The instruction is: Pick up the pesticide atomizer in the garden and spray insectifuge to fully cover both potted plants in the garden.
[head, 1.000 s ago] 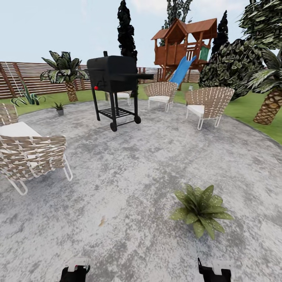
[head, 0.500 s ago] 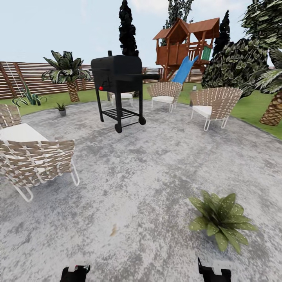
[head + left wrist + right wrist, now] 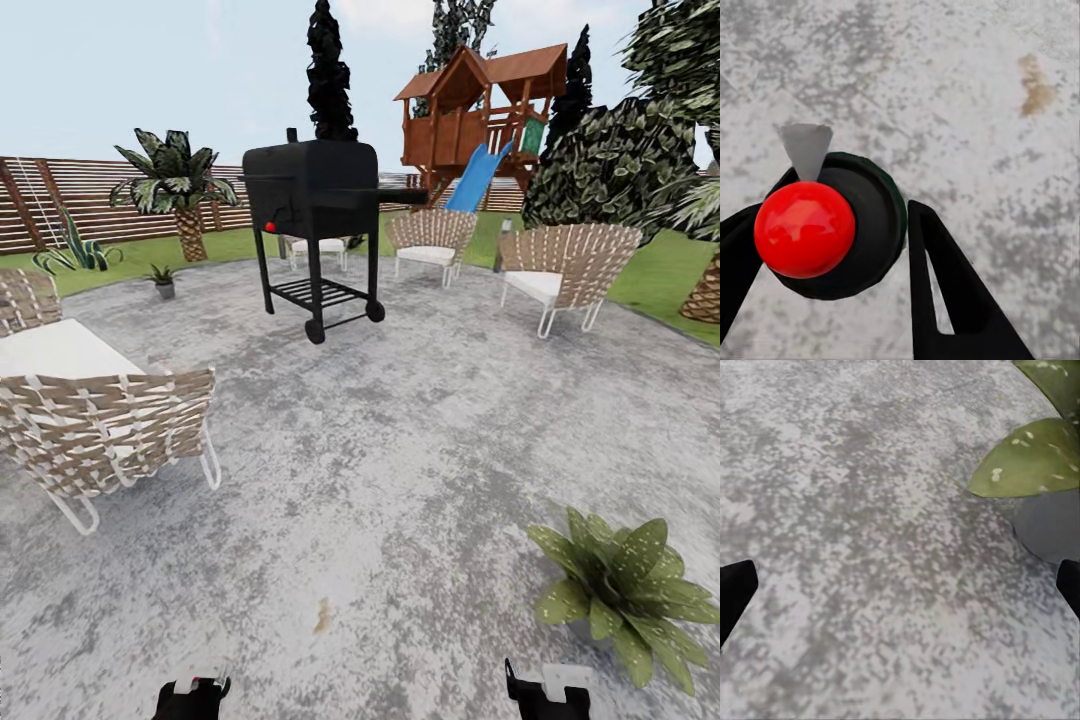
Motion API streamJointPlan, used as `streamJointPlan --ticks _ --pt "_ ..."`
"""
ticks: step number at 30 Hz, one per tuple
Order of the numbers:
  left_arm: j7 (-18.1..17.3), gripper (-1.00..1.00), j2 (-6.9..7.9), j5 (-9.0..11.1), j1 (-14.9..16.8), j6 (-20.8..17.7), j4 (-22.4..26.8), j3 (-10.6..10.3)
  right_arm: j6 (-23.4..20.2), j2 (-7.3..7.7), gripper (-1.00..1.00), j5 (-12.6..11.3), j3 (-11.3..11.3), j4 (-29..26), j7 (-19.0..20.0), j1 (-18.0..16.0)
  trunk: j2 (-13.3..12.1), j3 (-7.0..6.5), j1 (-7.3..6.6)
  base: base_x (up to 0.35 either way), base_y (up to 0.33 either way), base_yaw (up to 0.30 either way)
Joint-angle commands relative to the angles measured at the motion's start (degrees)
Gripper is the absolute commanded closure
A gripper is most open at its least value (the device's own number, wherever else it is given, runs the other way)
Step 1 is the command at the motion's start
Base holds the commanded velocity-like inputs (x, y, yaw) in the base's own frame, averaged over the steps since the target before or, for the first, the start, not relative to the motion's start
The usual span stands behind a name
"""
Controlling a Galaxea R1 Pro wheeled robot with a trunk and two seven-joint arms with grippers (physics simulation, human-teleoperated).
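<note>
Grey patio (image 3: 400, 450) w/ potted plants (image 3: 620, 590), grill (image 3: 315, 200), chairs (image 3: 100, 420).

The patio (image 3: 400, 450) looks like rough, mottled grey stone. The atomizer (image 3: 840, 225) has a glossy red cap. The chairs (image 3: 100, 430) are woven wicker, the grill (image 3: 315, 190) matt black.

A round grey stone patio (image 3: 400, 450) is filling most of the frame. A speckled potted plant (image 3: 625, 590) is sitting at the lower right, and a second, far smaller potted plant (image 3: 163, 279) is standing at the patio's far left edge. A black grill (image 3: 318, 225) is standing upper centre on wheels. A wicker chair (image 3: 95, 420) is occupying the left edge; two more wicker chairs (image 3: 568, 270) are facing in from the upper right. A slatted wooden fence (image 3: 80, 200) is running along the upper left, behind a palm (image 3: 178, 190). A wooden playhouse (image 3: 480, 110) with a blue slide is rising at the top. The left gripper (image 3: 192, 697) and right gripper (image 3: 545, 695) are poking in at the bottom edge.
</note>
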State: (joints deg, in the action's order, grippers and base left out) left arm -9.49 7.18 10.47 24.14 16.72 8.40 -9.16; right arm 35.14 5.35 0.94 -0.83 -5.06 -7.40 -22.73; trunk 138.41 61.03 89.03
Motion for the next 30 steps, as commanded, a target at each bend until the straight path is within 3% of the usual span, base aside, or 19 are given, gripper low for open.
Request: streamJointPlan --ticks 1,24,30 --pt "-0.2 1.00 0.03 0.6 0.0 0.2 -0.1 -0.4 0.2 0.00 -1.00 0.1 0.0 0.0 -0.2 0.0 0.0 0.05 0.01 0.224 0.283 0.000" --pt "-0.2 1.00 0.03 0.4 0.0 0.2 -0.1 -0.4 0.2 -0.07 -1.00 0.0 0.0 0.0 -0.2 0.0 0.0 0.05 0.01 0.230 0.275 0.000" --pt "-0.3 1.00 -0.06 0.4 0.0 0.2 -0.1 -0.4 0.2 -0.08 -1.00 0.0 0.0 0.0 -0.2 0.0 0.0 0.05 0.01 0.238 0.249 -0.208"
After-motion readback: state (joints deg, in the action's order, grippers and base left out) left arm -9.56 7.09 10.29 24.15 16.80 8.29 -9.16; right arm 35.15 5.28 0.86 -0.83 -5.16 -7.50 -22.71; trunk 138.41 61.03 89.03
